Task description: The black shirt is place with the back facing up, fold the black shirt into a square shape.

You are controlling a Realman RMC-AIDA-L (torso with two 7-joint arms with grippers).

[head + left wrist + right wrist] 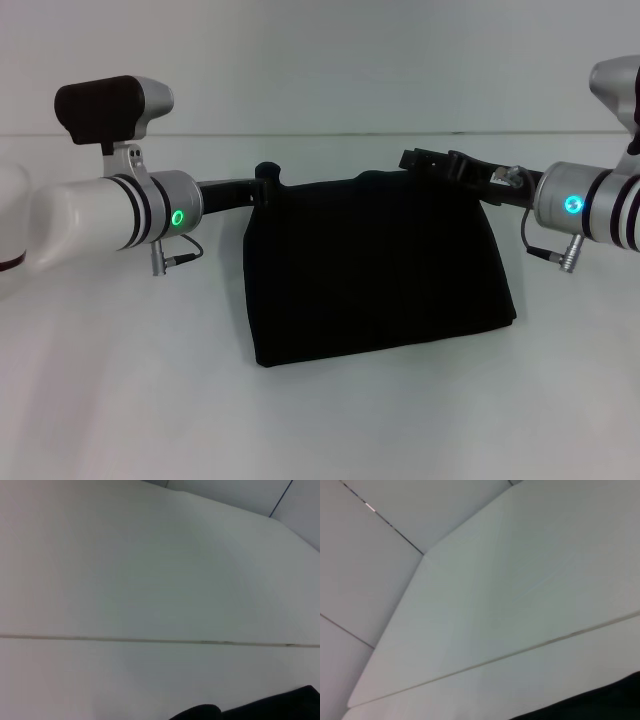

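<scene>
the black shirt is already folded into a thick, wide block. it sits in the middle of the white tabletop, and its near edge seems to rest on the tabletop. its far edge looks lifted up, with one gripper at each far corner.

the left gripper is at the shirt's far left corner. the right gripper is at the far right corner. the black fingers blend into the black shirt, so i cannot tell if either one is closed on the cloth there.

i think this is a late fold. the two arms are not carrying the far edge over toward the near edge.

the next move, i think, is the right gripper's alone, while the left stays at its corner. after that, both arms need to go at the same speed and keep the edge straight. then they should lay it down even with the near edge and let go. if one side runs ahead, the square would come out crooked.

the shirt's long way runs from left to right. the top edge is a bit higher on the right side. no letters show, so i cannot tell which end is the neck.

the two wrist views show mostly bare tabletop, with a bit of black at the edge
</scene>
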